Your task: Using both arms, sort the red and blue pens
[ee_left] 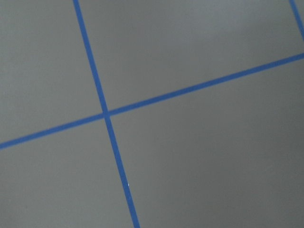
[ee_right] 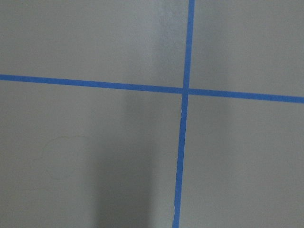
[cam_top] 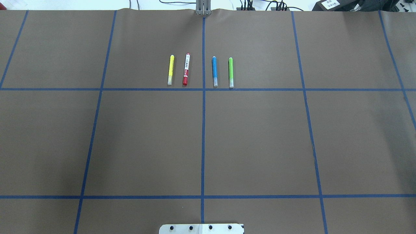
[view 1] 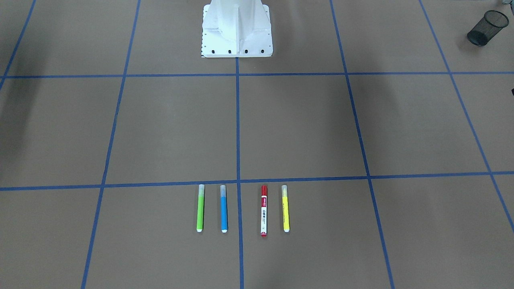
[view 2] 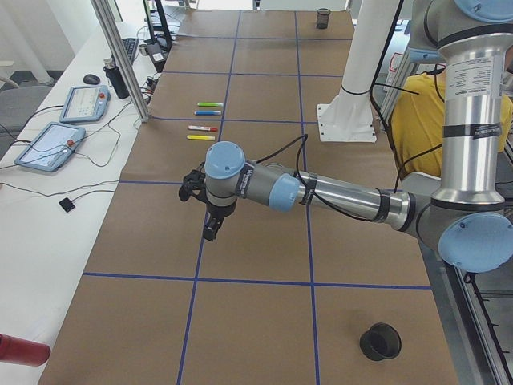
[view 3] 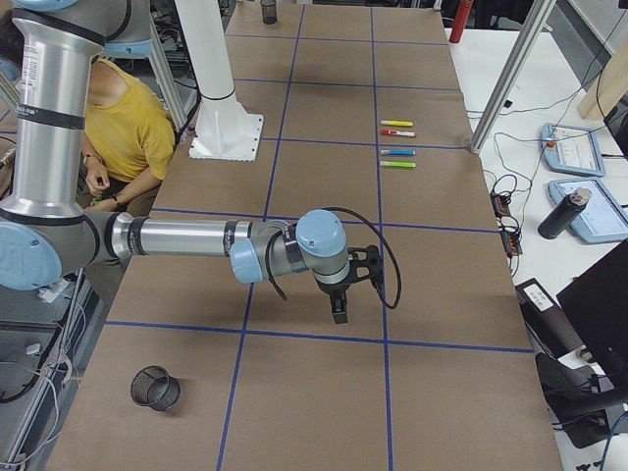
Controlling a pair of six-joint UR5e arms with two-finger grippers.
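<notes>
The red marker [view 1: 264, 210] and the sky-blue pen [view 1: 223, 208] lie parallel on the brown table, on either side of the centre blue tape line. In the overhead view the red marker [cam_top: 186, 69] is left of that line and the blue pen [cam_top: 214, 71] right of it. My left gripper [view 2: 210, 233] shows only in the exterior left view, hanging over the table well short of the pens. My right gripper [view 3: 340, 314] shows only in the exterior right view, likewise far from the pens. I cannot tell whether either is open or shut. Both wrist views show only tape lines.
A lime-green pen [view 1: 200, 208] and a yellow pen [view 1: 285, 208] flank the row. A black mesh cup [view 1: 487, 28] lies near the left arm's end, another mesh cup [view 3: 155, 388] at the right end. The white pedestal [view 1: 237, 28] stands behind. A person in yellow [view 3: 123, 128] sits behind the robot.
</notes>
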